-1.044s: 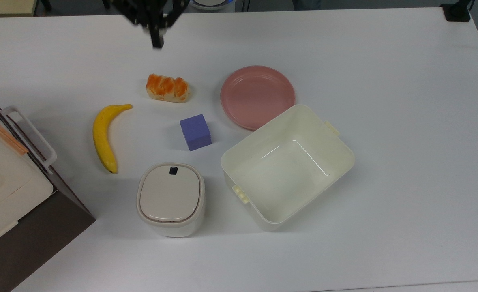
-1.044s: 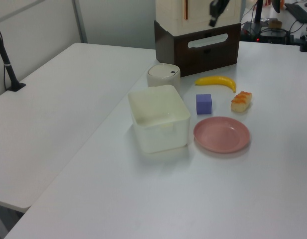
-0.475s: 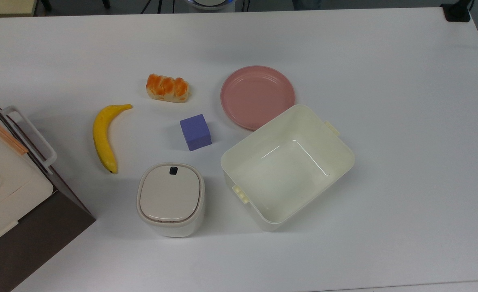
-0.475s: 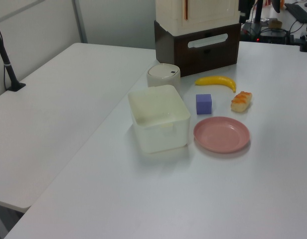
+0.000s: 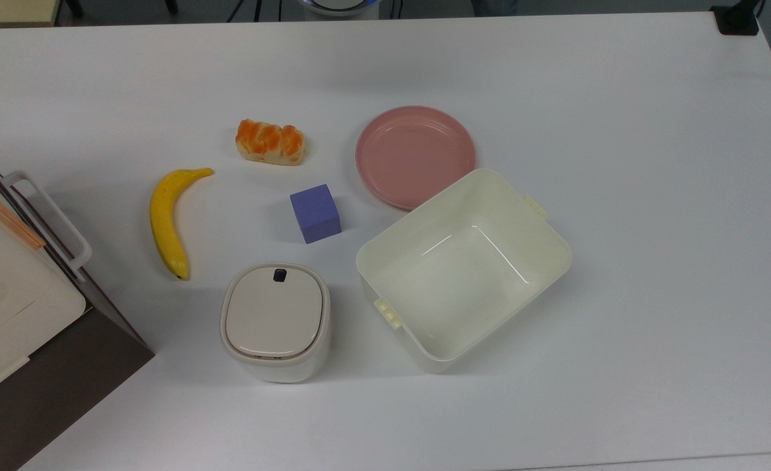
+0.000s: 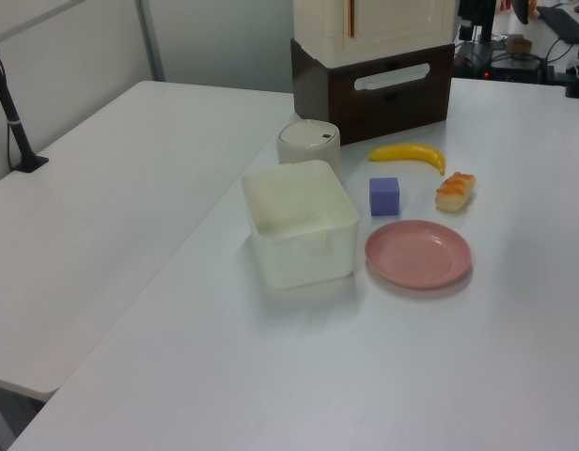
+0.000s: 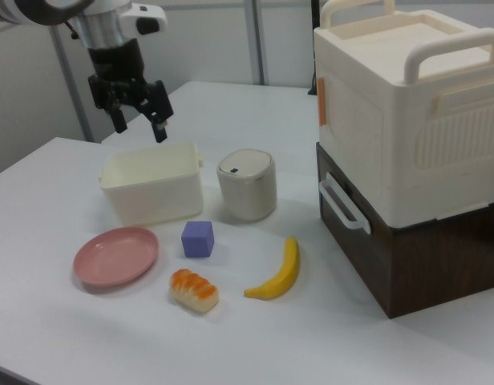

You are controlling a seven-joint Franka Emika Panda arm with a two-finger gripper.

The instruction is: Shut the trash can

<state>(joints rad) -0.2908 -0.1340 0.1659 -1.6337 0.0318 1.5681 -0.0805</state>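
Pincer (image 7: 137, 119) open, high above tub; trash can (image 7: 246, 185) beside tub, lid flat. Light, rigid plastic; press lid top.

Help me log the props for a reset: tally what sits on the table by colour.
Cream or white: 3, trash can, tub, upper stacked box
Dark brown: 1, lower stacked box
Yellow: 1, banana
Orange: 1, bread
Purple: 1, cube
Pink: 1, plate
Total: 8
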